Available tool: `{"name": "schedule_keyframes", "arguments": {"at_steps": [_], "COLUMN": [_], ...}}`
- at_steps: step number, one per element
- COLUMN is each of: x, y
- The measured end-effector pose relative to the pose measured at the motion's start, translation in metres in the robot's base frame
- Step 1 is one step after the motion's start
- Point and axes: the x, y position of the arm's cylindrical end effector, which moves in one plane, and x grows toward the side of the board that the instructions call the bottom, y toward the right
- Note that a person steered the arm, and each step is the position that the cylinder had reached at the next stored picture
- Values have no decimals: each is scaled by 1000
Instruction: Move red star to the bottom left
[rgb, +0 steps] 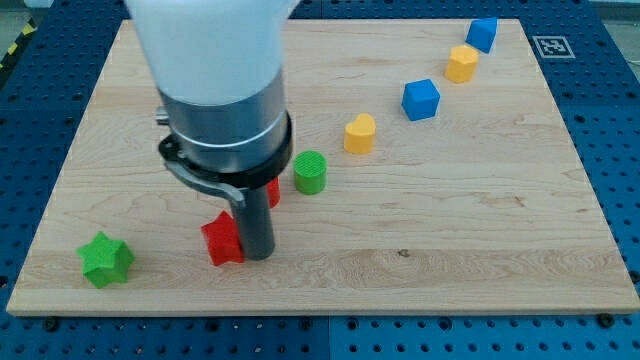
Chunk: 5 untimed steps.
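A pale wooden board (420, 250) with visible grain fills most of the camera view, lying on a blue perforated table (610, 120) whose hole grid shows along the view's right, left and bottom edges; a black-and-white marker tag (551, 45) sits on the table just off the board's top right corner, and a strip of yellow-and-black tape (18, 48) shows at the view's top left. The arm (215, 90) comes down from the view's top as a wide white housing over a grey collar with a black clamp, and it carries no pincer at all, only a straight dark rod with nothing to open or close and nothing held. My tip (259, 254) rests on the board and touches the right side of a red block (223, 240), which looks like the red star though its points are hard to make out. That block lies just to the view's left of my tip, in the lower left part of the board but short of the corner. A second red block (272, 192) peeks out just above my tip, mostly hidden behind the rod. A green star (105, 260) lies well to the left of my tip, near the bottom left corner. A green cylinder (310, 172) stands up and to the right of my tip, and farther up and right run a yellow heart-like block (360, 133), a blue cube (421, 99), a yellow block (462, 63) and a blue block (482, 34)
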Motion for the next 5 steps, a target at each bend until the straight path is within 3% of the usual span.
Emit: {"name": "schedule_keyframes", "arguments": {"at_steps": [5], "x": [32], "y": [-7]}}
